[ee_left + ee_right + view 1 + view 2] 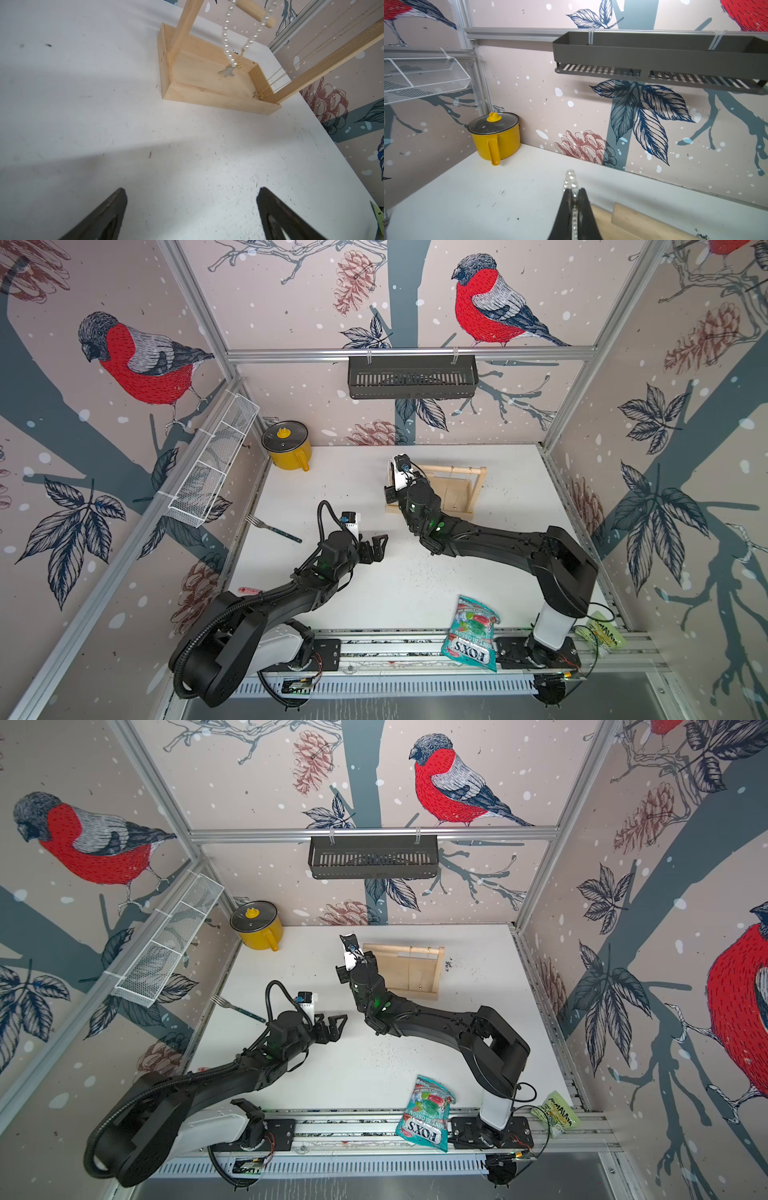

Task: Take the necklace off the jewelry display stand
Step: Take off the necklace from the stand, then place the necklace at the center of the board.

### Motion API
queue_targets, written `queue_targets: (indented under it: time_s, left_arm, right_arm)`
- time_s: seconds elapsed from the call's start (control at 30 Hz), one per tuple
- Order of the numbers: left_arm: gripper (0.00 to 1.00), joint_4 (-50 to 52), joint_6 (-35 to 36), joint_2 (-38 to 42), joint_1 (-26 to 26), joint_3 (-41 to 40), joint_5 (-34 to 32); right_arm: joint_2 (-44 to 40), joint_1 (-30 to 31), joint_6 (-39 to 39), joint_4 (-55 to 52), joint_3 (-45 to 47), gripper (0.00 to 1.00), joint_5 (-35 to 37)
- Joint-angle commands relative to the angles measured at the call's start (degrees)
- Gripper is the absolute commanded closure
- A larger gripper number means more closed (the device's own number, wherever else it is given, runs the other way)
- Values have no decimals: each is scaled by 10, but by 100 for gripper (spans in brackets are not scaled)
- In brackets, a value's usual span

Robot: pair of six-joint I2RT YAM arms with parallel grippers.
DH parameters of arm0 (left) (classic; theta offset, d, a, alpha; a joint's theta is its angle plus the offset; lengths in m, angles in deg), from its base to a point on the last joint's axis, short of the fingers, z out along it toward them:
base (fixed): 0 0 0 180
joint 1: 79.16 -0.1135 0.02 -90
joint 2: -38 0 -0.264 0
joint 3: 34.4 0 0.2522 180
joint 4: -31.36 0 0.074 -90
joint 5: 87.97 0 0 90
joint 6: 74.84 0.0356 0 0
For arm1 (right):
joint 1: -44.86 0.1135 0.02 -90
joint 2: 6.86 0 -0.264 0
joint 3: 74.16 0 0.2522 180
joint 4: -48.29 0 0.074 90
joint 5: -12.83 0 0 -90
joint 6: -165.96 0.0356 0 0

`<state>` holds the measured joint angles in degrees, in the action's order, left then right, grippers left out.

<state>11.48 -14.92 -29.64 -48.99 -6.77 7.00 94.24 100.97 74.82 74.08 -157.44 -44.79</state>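
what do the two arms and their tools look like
Both the left arm and right arm are matte black with white base links and green lights near the wrist. A ribbed black hose runs along the left arm. The left tool and right tool have black wedge-shaped fingers.

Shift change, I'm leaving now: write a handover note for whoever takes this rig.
Right gripper: shut on the white pearl necklace, beside the free end of the round wooden dowel bar.
Left gripper: open, empty, above the white table, facing the pale wooden jewelry display stand.
Stand: upright near the table's back; thin gold chains hang on its bar.
Done: pearls gripped; whether they have cleared the bar I cannot tell.
Left: carry them clear of the stand, probably set them down.
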Motion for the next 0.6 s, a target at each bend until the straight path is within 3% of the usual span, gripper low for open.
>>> queue_targets:
  time_s: [0.0, 0.2, 0.4, 0.57]
  left_arm:
    - [2, -102, -26, 22, 4, -51, 56]
    - [3, -203, 6, 113, 57, -128, 79]
    - [3, -154, 1, 202, 58, -129, 36]
    - [7, -139, 37, 188, 59, -103, 62]
  right_arm:
    - [-27, 8, 24, -33, 5, 99, -41]
    - [-92, 23, 50, -58, 49, 100, -82]
    - [-153, 36, 74, -78, 81, 99, -130]
    - [-182, 46, 87, -92, 89, 99, -158]
